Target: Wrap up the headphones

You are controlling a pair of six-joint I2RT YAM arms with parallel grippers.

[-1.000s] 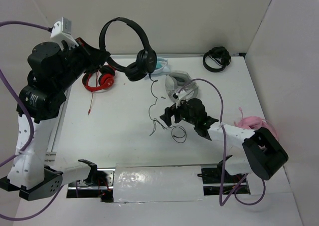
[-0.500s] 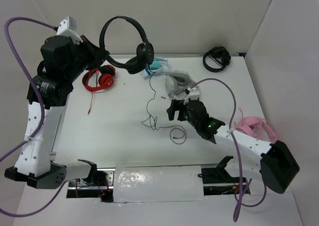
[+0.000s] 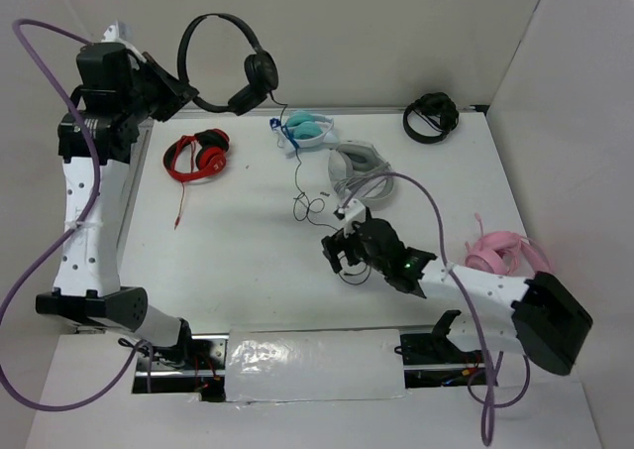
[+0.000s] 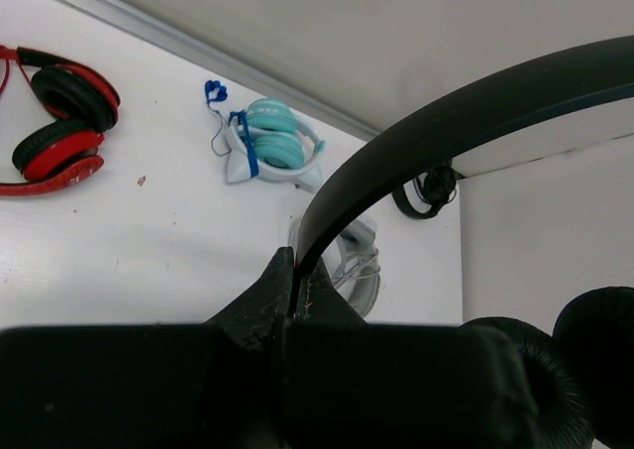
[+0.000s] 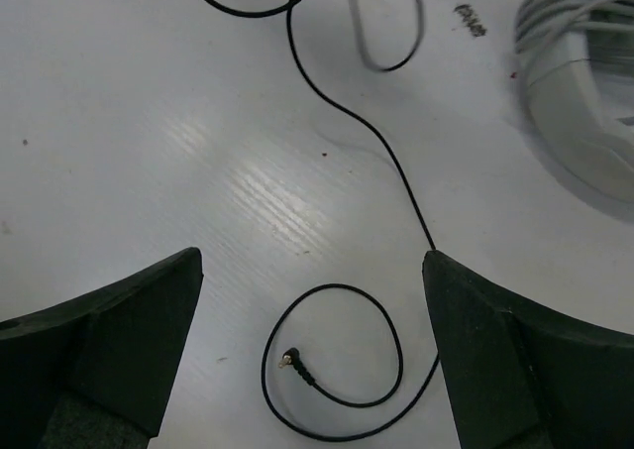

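Six headsets are in view: one slim black headphones (image 3: 261, 70) at the far left, one red-and-black pair (image 3: 198, 156) on the left, one teal pair (image 3: 309, 127) at the far middle, one grey pair (image 3: 349, 160) mid-table, one bundled black headset (image 3: 431, 118) at the far right, and one pink pair (image 3: 500, 249) at the near right.

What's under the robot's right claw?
The right gripper hangs open above the white table. Under it lies the thin black headphone cable, curled in a loop ending in the plug. Its fingers hide the table beneath them.
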